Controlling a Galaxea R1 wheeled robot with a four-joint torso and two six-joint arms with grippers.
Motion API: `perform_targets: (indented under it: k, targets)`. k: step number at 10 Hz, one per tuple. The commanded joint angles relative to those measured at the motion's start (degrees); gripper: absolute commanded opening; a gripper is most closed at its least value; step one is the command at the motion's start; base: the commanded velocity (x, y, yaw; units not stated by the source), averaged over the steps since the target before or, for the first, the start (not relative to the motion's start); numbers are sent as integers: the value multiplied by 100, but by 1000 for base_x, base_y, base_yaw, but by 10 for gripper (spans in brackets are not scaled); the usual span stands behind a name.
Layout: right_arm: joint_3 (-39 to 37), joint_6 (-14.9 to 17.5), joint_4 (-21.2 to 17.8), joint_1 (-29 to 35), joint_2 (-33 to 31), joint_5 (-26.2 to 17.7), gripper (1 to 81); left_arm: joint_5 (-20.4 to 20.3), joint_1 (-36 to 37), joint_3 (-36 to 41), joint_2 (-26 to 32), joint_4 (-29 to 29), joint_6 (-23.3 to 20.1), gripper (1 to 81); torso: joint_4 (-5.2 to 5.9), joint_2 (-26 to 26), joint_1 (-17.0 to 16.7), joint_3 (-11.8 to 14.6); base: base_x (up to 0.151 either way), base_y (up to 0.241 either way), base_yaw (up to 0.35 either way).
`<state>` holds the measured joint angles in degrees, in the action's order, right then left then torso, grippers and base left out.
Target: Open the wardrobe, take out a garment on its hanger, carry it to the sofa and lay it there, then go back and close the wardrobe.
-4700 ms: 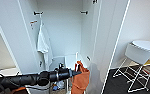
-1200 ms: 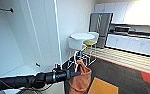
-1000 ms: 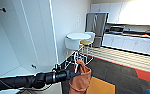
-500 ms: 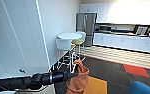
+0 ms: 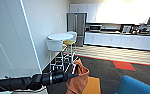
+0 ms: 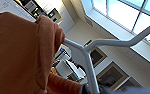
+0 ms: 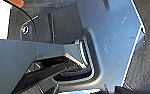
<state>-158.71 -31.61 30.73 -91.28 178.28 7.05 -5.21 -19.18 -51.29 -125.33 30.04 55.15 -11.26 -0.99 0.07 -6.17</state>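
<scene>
Near the lower middle of the head view, my left gripper [image 5: 71, 74] is clamped on the hanger [image 6: 91, 65], and the garment [image 5: 77, 80] hangs from it, rust-orange and bunched in folds. I judge the taking-out done and the carrying under way: the sofa [image 5: 137, 86] is near on the right, the laying down and closing the wardrobe remain. Whether my right gripper is apart or together I cannot tell.

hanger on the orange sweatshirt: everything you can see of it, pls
The hanger is thin and white, smooth like plastic or coated metal. In the left wrist view one straight piece rises to a junction; another slips under the rust-orange sweatshirt, and a bent one runs off bare. Which of these is its hook top can't be made out. In the head view the left gripper meets the hanger at the top of the sweatshirt, which hangs bunched below, off the floor.
</scene>
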Motion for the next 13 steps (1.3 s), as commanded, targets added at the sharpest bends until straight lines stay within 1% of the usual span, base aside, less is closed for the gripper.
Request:
perform_targets:
  k: [1, 7, 10, 13]
  targets:
    - [-1, 6, 56, 149, 53, -274, 811, -675, 850, 303, 60, 283, -171, 10, 0, 0, 0, 0, 0, 0, -266]
    - [-1, -3, 47, 141, 70, -274, 811, -684, 779, 364, 139, 319, -162, 10, 0, 0, 0, 0, 0, 0, -266]
    - [8, -3, 38, 105, 79, -204, 811, -631, 771, 408, 43, 310, -162, 10, 0, 0, 0, 0, 0, 0, -266]
    - [-1, -21, 29, 105, 53, -204, 811, -658, 612, 409, 51, 310, -162, 10, 0, 0, 0, 0, 0, 0, -268]
